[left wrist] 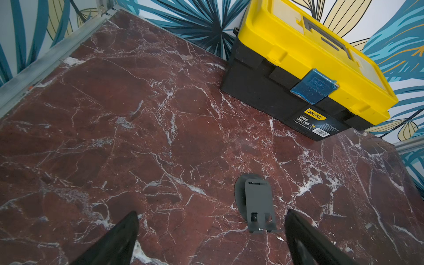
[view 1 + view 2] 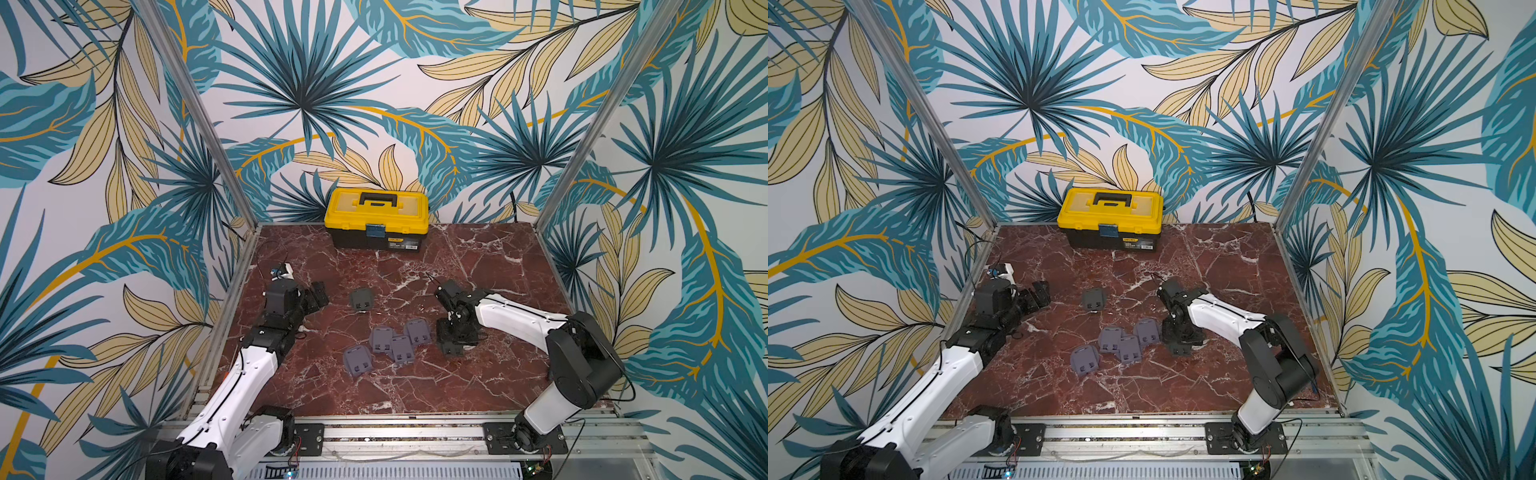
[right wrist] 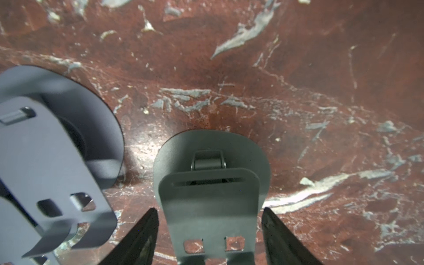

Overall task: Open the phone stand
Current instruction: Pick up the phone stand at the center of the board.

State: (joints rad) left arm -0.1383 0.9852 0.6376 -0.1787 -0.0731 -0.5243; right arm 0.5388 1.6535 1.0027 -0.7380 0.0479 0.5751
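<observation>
A dark grey phone stand [image 3: 210, 206] sits on the marble with its upper plate raised off its round base, the hinge showing. My right gripper [image 3: 210, 208] points down over it, one black finger beside each side edge of the plate. In both top views this stand [image 2: 453, 351] [image 2: 1181, 350] lies under the right gripper [image 2: 451, 343]. A second dark stand [image 2: 360, 300] [image 1: 258, 202] rests folded near the table's middle. My left gripper [image 2: 318, 295] [image 1: 211, 220] hovers left of it, open and holding nothing.
Several lilac folded stands [image 2: 390, 345] [image 2: 1119, 345] lie clustered just left of the right gripper; one [image 3: 52, 165] almost touches the stand under that gripper. A yellow and black toolbox [image 2: 376, 218] [image 1: 309, 68] stands shut against the back wall. Aluminium rails edge the table.
</observation>
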